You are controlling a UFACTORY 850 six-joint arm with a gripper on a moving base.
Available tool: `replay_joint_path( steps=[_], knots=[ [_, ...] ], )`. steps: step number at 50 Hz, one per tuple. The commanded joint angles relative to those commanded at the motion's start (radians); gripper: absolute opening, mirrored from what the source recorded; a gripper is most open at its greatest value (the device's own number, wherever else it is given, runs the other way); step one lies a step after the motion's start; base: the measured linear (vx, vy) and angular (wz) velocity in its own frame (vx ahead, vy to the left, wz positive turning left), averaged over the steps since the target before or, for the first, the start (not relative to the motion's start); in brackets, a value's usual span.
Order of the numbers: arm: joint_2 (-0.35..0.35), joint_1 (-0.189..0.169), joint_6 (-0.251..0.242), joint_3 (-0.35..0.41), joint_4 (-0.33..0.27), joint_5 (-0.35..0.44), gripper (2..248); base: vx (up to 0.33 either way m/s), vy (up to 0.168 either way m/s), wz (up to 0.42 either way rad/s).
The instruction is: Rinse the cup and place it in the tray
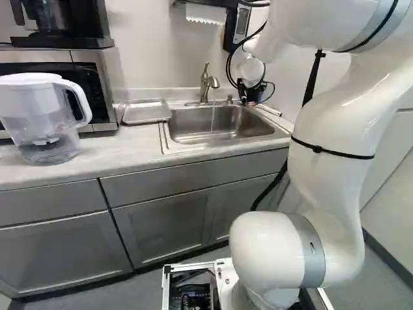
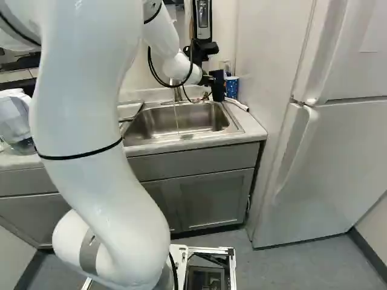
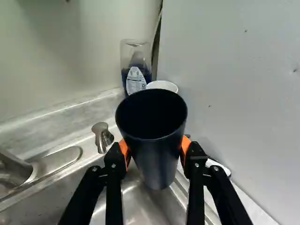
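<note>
Right now the end effector [image 2: 213, 81] is closed around the black cup [image 3: 157, 161], with an orange pad [image 3: 185, 145] pressed to either side of it. The cup's open mouth faces the wrist camera, and in the right base view the cup looks about upright. It is held up near the far right corner of the sink [image 2: 145, 124], well apart from the tray. A thin stream of water [image 1: 213, 117] runs from the faucet [image 1: 205, 84] into the sink, to the left of the cup and not touching it.

The metal tray [image 1: 147, 112] lies on the desk [image 1: 129, 152], just beside the sink on its left. Farther left stands a clear water pitcher [image 1: 48, 123] with a white lid and handle, in front of the microwave [image 1: 110, 77]. A black coffee maker [image 1: 61, 42] sits on top of that.

Behind the held cup, in the wrist view, a clear bottle [image 3: 136, 72] with blue liquid stands against the corner by the wall. Close to it is a blue cup [image 2: 232, 88], which shows its white rim in the wrist view. A small metal spout [image 3: 101, 133] rises from the back of the sink, between the faucet and the held cup. The white fridge [image 2: 338, 157] stands at the right of the right base view, beyond the end of the desk.
</note>
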Motion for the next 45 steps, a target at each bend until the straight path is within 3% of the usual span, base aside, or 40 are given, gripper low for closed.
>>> replay_joint_path(
  steps=[31,45],
  knots=[
    [0.006,-0.009,0.000,0.006,-0.041,-0.046,124,0.000,0.000,0.000],
    [0.049,-0.019,0.000,0.054,-0.057,-0.073,124,0.000,0.000,0.000]
  ],
)
